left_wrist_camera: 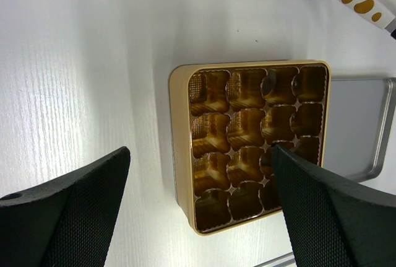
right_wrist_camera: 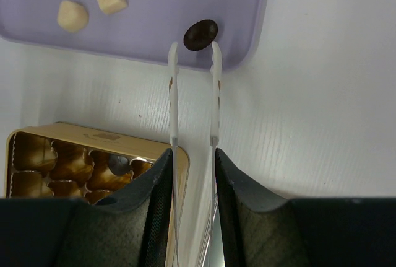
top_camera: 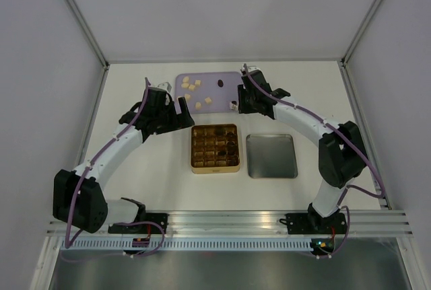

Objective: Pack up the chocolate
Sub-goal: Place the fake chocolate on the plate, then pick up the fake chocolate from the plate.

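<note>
You see a white bench (top_camera: 148,155) from above, with two white and black arms reaching in from the bottom of the frame. A purple tray (top_camera: 227,96) lies at upper centre. Most of the chocolate still to be packed sits on it: several cream pieces (top_camera: 197,83) are scattered over its left half, and two dark pieces lie toward its right.

Below the tray, at the centre of the frame, a gold tin (top_camera: 215,169) stands open with a grid of small cells. A flat silver lid (top_camera: 271,156) lies just to its right.

In the right wrist view, the right end effector (right_wrist_camera: 193,158) is clenched on a pair of tweezers (right_wrist_camera: 214,93). Their pale tips sit at either side of one dark piece's lower edge, near the tray's bottom right corner. You cannot tell whether the tips touch it. One dark lump (right_wrist_camera: 117,164) shows in a cell of the tin at lower left.

In the left wrist view, the left end effector (left_wrist_camera: 199,155) is released, with its fingers wide apart above the tin and nothing between them.
</note>
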`<action>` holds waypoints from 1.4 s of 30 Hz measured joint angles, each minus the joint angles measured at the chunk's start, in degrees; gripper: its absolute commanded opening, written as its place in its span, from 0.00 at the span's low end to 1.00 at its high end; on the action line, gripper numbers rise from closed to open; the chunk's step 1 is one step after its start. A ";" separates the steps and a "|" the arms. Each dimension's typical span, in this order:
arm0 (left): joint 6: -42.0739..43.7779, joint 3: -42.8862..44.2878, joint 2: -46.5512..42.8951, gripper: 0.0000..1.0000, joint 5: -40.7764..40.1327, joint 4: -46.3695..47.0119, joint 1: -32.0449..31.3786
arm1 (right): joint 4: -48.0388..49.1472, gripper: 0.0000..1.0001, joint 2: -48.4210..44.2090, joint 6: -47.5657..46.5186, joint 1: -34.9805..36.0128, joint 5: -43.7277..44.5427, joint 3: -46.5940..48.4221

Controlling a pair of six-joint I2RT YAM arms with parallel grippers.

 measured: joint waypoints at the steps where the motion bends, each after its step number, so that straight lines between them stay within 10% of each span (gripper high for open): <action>1: 0.00 0.00 -0.13 1.00 0.00 0.00 0.00 | -0.46 0.37 0.00 0.07 0.00 -0.13 0.83; 11: 0.00 0.00 -0.72 1.00 0.00 0.00 0.00 | -8.98 0.39 1.29 -0.81 0.00 -0.57 9.60; 26: 0.00 0.00 -1.03 1.00 -0.04 -0.02 0.00 | -24.35 0.40 31.52 -4.02 -0.13 -1.27 53.72; 42: 0.00 0.00 -1.05 1.00 -0.02 -0.02 0.00 | -19.45 0.40 38.14 -4.22 -1.20 0.44 56.15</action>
